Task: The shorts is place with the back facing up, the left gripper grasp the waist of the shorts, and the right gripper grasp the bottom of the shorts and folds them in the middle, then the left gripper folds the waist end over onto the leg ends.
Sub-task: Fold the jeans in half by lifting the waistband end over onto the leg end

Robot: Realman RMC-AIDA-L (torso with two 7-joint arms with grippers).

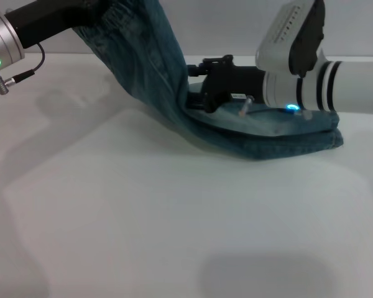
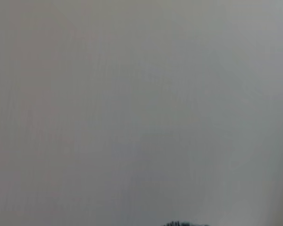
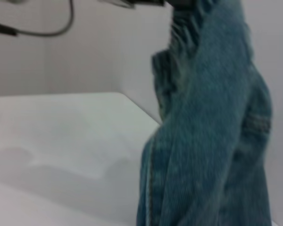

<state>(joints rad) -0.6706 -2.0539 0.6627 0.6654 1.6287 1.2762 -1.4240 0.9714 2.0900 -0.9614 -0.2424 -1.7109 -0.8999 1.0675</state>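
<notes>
left gripper clenched on the waist, lifted far left to carry it over. right gripper moves beside the hanging shorts; its grip: cannot tell.

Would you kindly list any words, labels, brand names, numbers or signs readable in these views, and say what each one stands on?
No text can be read in any view.
Faded blue denim shorts: no label or print shows.
White arm with black bands of the right pincer: only bands and a blue light, no lettering.
Silver arm of the left pincer: a green ring light, no lettering.
</notes>
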